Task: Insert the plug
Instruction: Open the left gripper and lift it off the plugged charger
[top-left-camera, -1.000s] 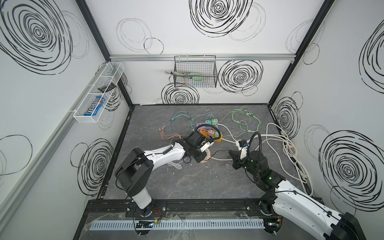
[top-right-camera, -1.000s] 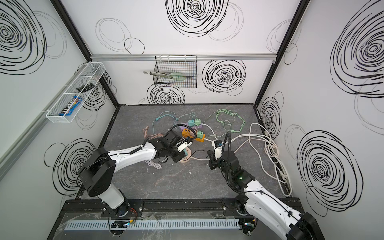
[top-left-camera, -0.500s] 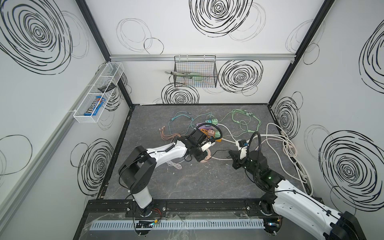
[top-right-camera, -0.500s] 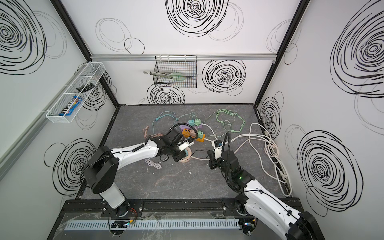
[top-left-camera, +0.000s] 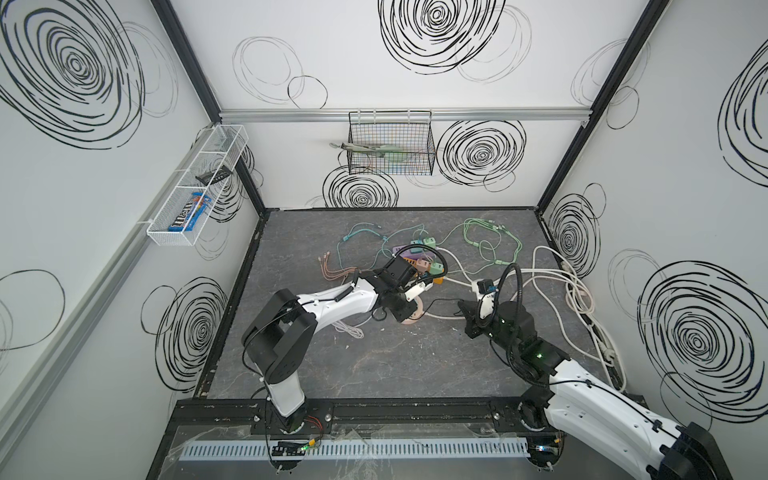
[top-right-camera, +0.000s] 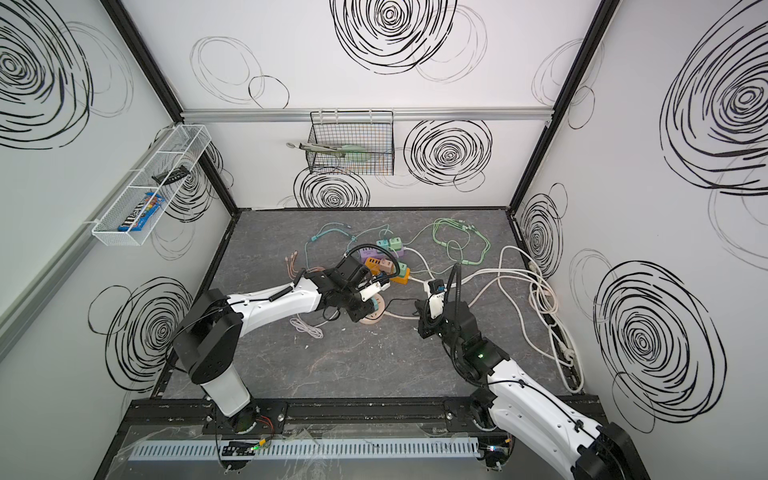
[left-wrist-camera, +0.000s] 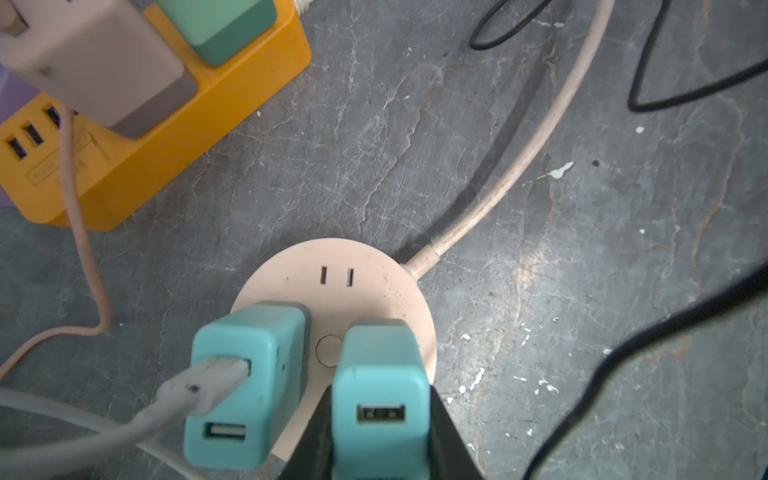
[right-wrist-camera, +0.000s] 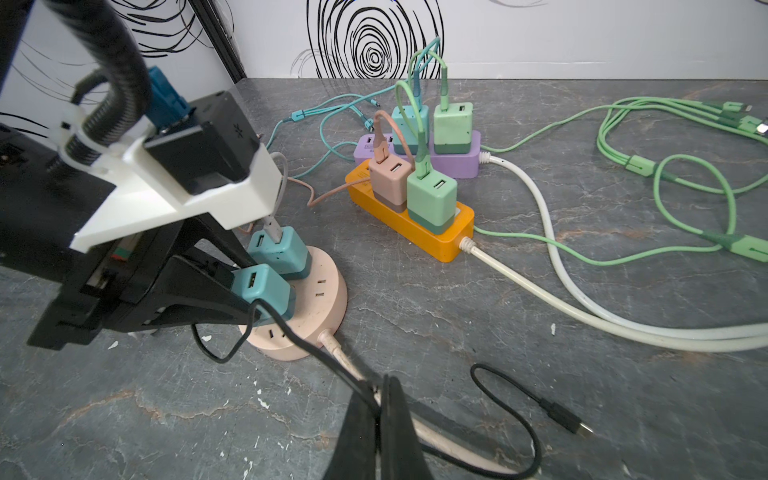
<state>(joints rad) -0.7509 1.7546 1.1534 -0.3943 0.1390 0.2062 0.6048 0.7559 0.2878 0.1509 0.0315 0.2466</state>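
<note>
A teal USB charger plug (left-wrist-camera: 380, 395) stands on the round pink socket hub (left-wrist-camera: 361, 266), and my left gripper (left-wrist-camera: 380, 415) is shut on its sides. Its grey base meets the hub's top; the prongs are hidden. A second teal plug (left-wrist-camera: 245, 374) with a grey cable sits in the hub beside it. In the right wrist view the held plug (right-wrist-camera: 259, 286) and the hub (right-wrist-camera: 320, 299) are at the left. My right gripper (right-wrist-camera: 380, 399) is shut on a thin black cable (right-wrist-camera: 511, 399), a little to the hub's right in both top views (top-left-camera: 463, 309) (top-right-camera: 419, 309).
Behind the hub lie an orange power strip (right-wrist-camera: 415, 232) with pink and green chargers and a purple strip (right-wrist-camera: 457, 162) with two more. Thick white cables (right-wrist-camera: 582, 316) and green cables (right-wrist-camera: 665, 174) spread to the right. A wire basket (top-left-camera: 390, 145) hangs on the back wall.
The left arm's elbow has shifted slightly right and forward while its gripper stays over the hub with the teal plug. The right arm has not moved.
</note>
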